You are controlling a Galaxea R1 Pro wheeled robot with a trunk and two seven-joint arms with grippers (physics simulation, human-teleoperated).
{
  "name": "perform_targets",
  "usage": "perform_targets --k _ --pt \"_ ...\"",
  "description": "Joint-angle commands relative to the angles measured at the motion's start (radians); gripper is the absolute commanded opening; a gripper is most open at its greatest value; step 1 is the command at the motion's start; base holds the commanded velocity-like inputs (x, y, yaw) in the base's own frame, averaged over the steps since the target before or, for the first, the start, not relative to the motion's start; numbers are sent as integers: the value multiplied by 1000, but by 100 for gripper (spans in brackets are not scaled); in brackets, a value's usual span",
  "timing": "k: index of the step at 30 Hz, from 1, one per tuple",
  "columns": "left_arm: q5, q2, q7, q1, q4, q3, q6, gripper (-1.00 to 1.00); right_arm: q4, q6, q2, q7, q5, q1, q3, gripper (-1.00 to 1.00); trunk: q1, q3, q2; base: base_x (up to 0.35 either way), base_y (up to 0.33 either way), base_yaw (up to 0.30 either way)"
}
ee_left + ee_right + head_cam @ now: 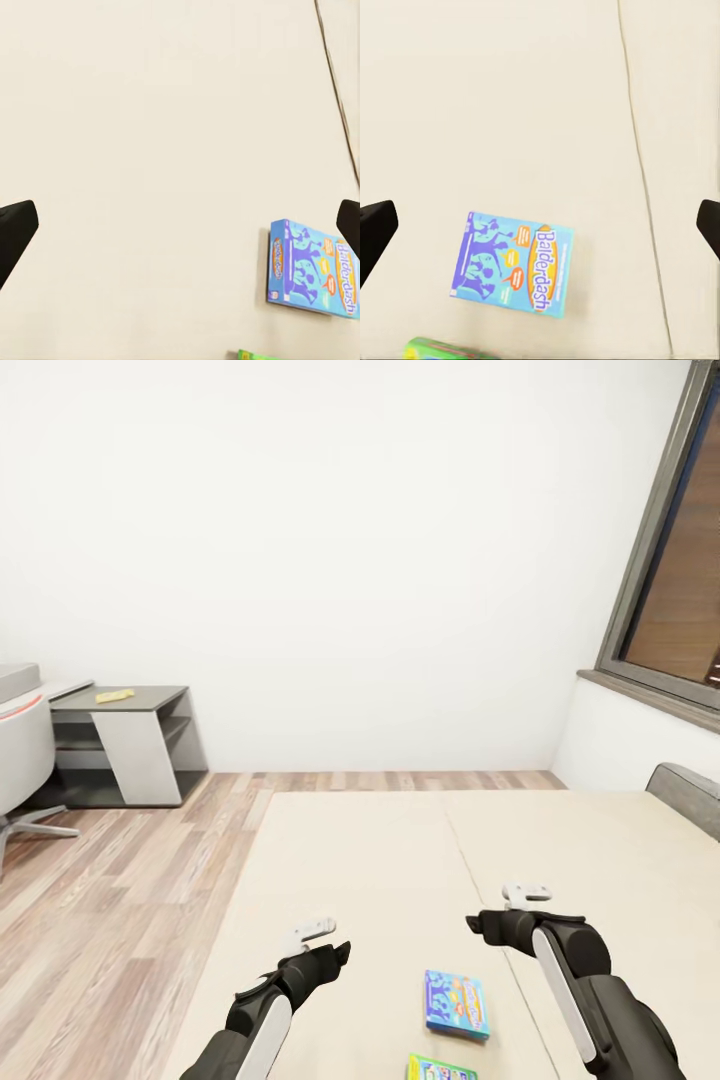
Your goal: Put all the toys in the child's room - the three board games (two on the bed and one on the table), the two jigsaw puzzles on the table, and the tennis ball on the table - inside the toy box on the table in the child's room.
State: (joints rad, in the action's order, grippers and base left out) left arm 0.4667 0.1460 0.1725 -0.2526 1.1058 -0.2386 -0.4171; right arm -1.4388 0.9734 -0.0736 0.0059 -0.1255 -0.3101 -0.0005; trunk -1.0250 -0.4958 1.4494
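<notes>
Both grippers, left (325,940) and right (500,908), are hovering with fingers spread, empty, over the bed (400,860). The Balderdash box (456,1005) is lying flat between them; its thinness risks fingers sliding off the edges.

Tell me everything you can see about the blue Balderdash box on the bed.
The Balderdash box is a flat rectangular cardboard game box, light blue, with dark blue cartoon figures, orange speech bubbles and the title on a yellow-orange band. It is closed and lies flat, face up, on the beige mattress, left of the mattress seam. Nothing grips it; both hands hover above the bed. A green-edged box lies close beside it, apart from it.
</notes>
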Motion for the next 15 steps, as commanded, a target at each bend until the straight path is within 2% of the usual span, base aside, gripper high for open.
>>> perform_targets --k 1,3,4,6,7,13,15 --pt "11 0 9 -1 2 -1 -3 100 -1 13 0 1 -3 -1 -2 100 0 -1 1 0 -5 -52" --pt "11 0 8 -1 2 -1 -3 100 -1 21 0 1 -3 -1 -3 100 0 0 1 0 -5 -47" --pt "12 0 6 -1 3 0 -5 100 26 74 -4 3 -62 -12 -11 100 0 0 1 0 -1 -6" --pt "12 0 5 -1 3 2 -6 100 49 74 -5 3 -96 -13 -12 100 0 0 1 0 0 -4" --pt "12 0 5 -1 3 4 -7 100 77 74 -5 3 -127 -15 -12 100 0 0 1 0 0 -2" --pt "16 0 5 -1 3 8 -9 100 170 74 -7 3 -183 -29 -15 100 0 0 1 0 0 -1" --pt "39 -1 5 -1 4 8 -11 100 203 74 -14 3 -194 -40 -24 100 0 0 1 0 0 0"
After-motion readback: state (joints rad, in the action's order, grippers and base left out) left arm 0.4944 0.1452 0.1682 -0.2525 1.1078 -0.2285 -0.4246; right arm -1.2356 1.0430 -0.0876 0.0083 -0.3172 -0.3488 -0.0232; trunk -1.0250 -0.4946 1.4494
